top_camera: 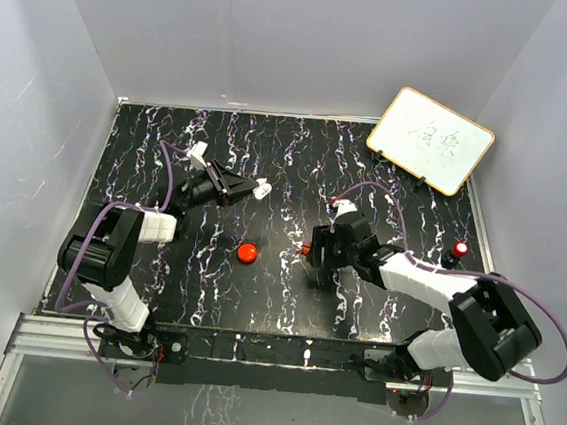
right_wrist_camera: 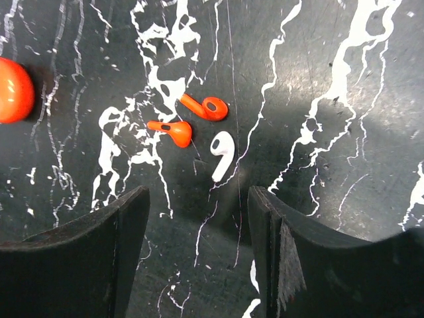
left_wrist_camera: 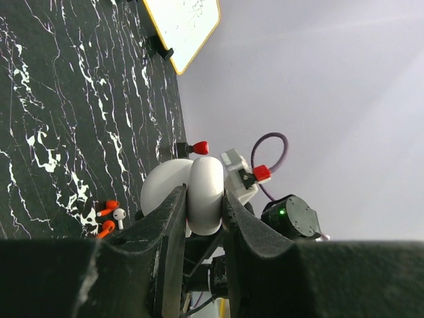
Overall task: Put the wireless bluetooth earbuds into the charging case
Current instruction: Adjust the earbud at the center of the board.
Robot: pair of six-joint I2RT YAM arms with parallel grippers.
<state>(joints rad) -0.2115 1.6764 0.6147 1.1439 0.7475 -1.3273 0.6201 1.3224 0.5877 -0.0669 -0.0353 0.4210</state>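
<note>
Red earbuds (right_wrist_camera: 205, 107) lie loose on the table (top_camera: 299, 154), two of them close together with their stems pointing roughly the same way. Neither one is in the charging case (top_camera: 247, 253). A white earbud (right_wrist_camera: 222, 154) lies just beside the lower red one, on the side away from the red puck. A round glossy red puck sits by itself near the middle of the table. It is apart from the earbuds, and in the right wrist view only its edge shows at the left border.

The right gripper (right_wrist_camera: 199, 199) hangs over the three buds with its fingers spread apart and nothing between them. The buds lie just beyond the fingertips, roughly in line with the gap.

The left gripper (left_wrist_camera: 202, 193) is raised farther back on the left side of the table, turned to face the right arm. Its fingers are clamped on the white rounded charging case, which bulges out past the tips.

A whiteboard (top_camera: 431, 138) with a yellow rim leans at the far right corner, and a small red-tipped object (top_camera: 460, 250) stands near the right edge of the table
</note>
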